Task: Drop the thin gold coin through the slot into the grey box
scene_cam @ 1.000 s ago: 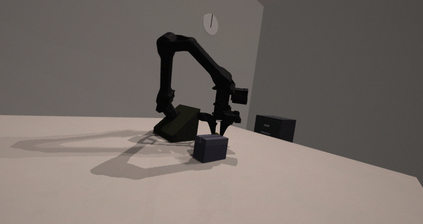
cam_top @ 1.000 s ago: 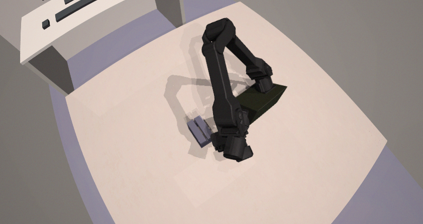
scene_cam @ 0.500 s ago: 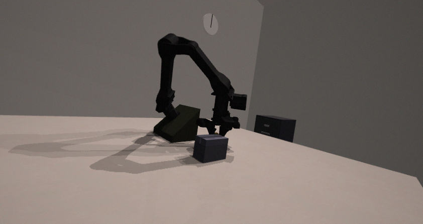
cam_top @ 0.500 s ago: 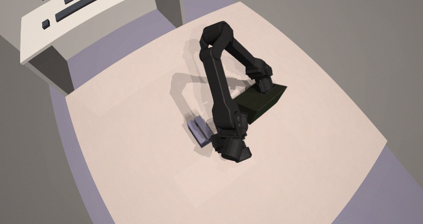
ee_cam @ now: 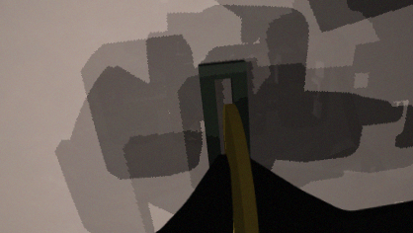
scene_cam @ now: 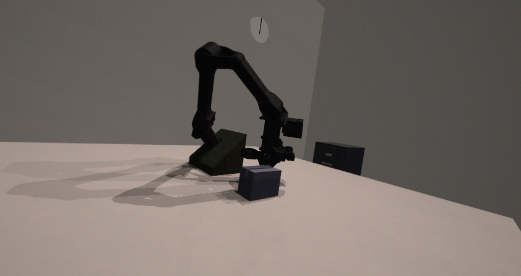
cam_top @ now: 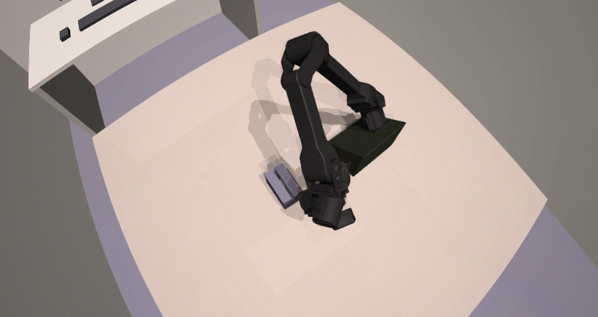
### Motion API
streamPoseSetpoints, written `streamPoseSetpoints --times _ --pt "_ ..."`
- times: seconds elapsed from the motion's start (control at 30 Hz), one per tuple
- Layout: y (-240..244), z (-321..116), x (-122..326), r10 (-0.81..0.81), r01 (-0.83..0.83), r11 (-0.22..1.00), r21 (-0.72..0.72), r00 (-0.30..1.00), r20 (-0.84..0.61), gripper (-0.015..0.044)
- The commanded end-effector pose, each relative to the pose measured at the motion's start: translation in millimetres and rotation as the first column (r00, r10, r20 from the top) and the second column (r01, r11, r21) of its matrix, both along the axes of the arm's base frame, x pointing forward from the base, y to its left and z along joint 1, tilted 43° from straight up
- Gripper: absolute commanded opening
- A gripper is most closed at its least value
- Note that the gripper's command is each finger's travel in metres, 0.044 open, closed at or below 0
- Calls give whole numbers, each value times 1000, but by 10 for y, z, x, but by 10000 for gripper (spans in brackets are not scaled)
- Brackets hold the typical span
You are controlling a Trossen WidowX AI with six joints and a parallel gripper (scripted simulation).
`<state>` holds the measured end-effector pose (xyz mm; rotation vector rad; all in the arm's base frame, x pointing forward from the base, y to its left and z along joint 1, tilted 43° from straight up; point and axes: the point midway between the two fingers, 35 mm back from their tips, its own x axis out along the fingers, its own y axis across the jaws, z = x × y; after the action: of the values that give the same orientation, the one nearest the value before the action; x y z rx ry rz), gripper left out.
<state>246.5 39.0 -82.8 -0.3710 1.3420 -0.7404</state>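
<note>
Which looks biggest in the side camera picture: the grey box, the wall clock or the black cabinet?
1. Black cabinet and grey box look about alike; the cabinet stands farther off, so no ranking.
2. Wall clock, the smallest in this picture, and far away.

From the wrist view, the coin (ee_cam: 240,173) runs off the frame at 6 o'clock, and the closed fingers merge into one dark mass. The holder (ee_cam: 211,106) is partly covered by the coin. From above, the arm (cam_top: 310,138) hides the box (cam_top: 280,185) at 3 o'clock.
</note>
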Motion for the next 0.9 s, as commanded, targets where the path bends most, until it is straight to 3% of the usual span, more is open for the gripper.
streamPoseSetpoints --times 0.0,0.87 --pt "-4 1 4 5 -5 1000 -3 1000 0 0" --pt "387 381 17 6 -6 1000 3 1000 -1 0"
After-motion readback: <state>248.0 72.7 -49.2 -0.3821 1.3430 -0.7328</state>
